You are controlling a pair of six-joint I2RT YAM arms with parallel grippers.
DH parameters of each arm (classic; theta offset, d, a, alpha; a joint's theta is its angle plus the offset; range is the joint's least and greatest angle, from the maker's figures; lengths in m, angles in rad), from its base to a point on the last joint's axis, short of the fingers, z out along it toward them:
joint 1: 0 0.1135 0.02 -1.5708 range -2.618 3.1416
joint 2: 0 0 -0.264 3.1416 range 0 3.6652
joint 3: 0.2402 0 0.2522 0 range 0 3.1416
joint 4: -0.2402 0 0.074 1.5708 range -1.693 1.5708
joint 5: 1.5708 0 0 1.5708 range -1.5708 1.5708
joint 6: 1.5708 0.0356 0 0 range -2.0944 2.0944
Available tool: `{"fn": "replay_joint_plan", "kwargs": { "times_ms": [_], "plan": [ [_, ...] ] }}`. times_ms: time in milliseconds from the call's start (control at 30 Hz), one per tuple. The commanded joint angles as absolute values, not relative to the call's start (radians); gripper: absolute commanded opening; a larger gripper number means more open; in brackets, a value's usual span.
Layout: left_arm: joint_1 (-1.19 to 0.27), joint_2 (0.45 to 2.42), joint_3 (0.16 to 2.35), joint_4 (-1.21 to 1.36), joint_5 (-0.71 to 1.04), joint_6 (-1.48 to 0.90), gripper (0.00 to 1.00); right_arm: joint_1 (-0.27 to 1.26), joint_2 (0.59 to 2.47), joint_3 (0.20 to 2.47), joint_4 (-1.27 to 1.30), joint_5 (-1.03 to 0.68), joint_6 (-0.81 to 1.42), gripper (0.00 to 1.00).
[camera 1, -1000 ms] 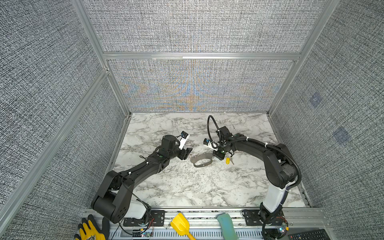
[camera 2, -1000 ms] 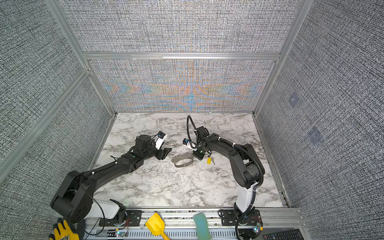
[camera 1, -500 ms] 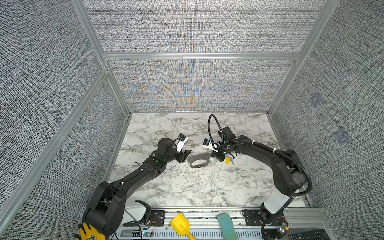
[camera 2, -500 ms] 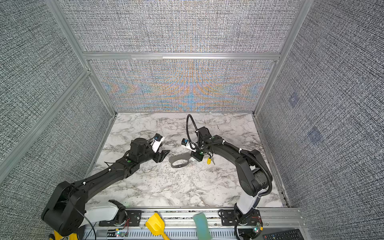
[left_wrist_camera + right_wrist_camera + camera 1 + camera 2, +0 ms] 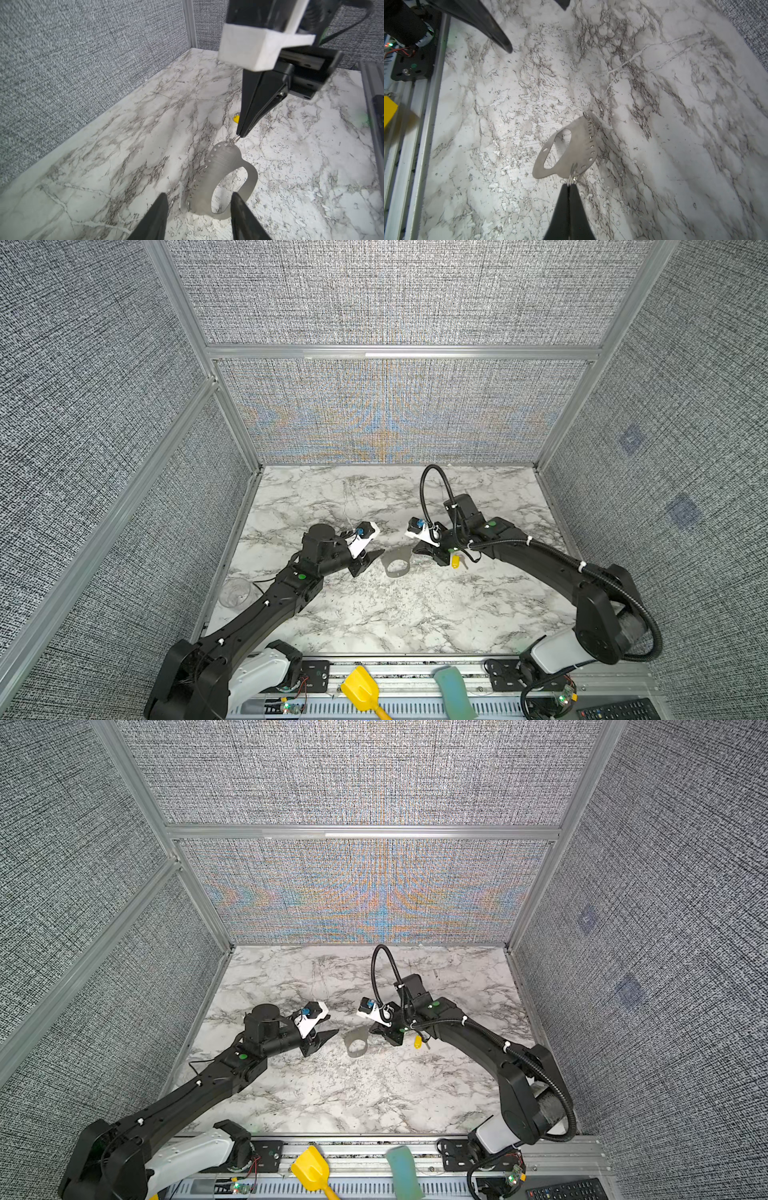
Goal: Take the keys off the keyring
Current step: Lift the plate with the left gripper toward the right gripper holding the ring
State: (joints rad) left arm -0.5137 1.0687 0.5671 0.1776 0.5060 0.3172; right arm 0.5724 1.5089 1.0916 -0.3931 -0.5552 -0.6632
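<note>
The keyring (image 5: 397, 565) (image 5: 356, 1045), a flat grey plate with an oval cut-out, stands tilted on the marble table (image 5: 415, 614). My right gripper (image 5: 569, 184) (image 5: 419, 550) is shut on a small wire ring hooked through a hole at the plate's edge (image 5: 572, 149). One of the keys, with a yellow tag (image 5: 456, 561) (image 5: 418, 1041) (image 5: 236, 119), lies just behind the right fingers. My left gripper (image 5: 199, 207) (image 5: 373, 556) is open. The plate's other end (image 5: 220, 174) lies just ahead of its fingers without touching either.
A yellow scoop (image 5: 362, 691) and a teal block (image 5: 454, 691) lie on the front rail. A clear cup (image 5: 237, 592) sits on the table near its left edge. Grey fabric walls close in three sides.
My left arm has stretched lower toward the plate and its jaws have narrowed. The plate has shifted slightly left with the right gripper, which stays shut.
</note>
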Motion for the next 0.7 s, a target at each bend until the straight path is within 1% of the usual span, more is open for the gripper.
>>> {"fn": "replay_joint_plan", "kwargs": {
  "times_ms": [0, 100, 200, 500, 667],
  "plan": [
    [-0.512, 1.055, 0.567, 0.141, 0.588, 0.410, 0.50, 0.581, 1.488, 1.094, -0.374, -0.632, -0.670, 0.00],
    [-0.512, 1.055, 0.581, 0.122, 0.609, 0.437, 0.46, 0.587, 1.475, 1.107, -0.387, -0.659, -0.670, 0.00],
    [-0.514, 1.060, 0.597, 0.112, 0.626, 0.461, 0.44, 0.596, 1.464, 1.114, -0.394, -0.667, -0.669, 0.00],
    [-0.536, 1.134, 0.638, 0.142, 0.690, 0.473, 0.33, 0.604, 1.459, 1.159, -0.467, -0.678, -0.673, 0.00],
    [-0.557, 1.176, 0.657, 0.155, 0.690, 0.480, 0.33, 0.605, 1.467, 1.183, -0.507, -0.676, -0.673, 0.00]
  ]
}}
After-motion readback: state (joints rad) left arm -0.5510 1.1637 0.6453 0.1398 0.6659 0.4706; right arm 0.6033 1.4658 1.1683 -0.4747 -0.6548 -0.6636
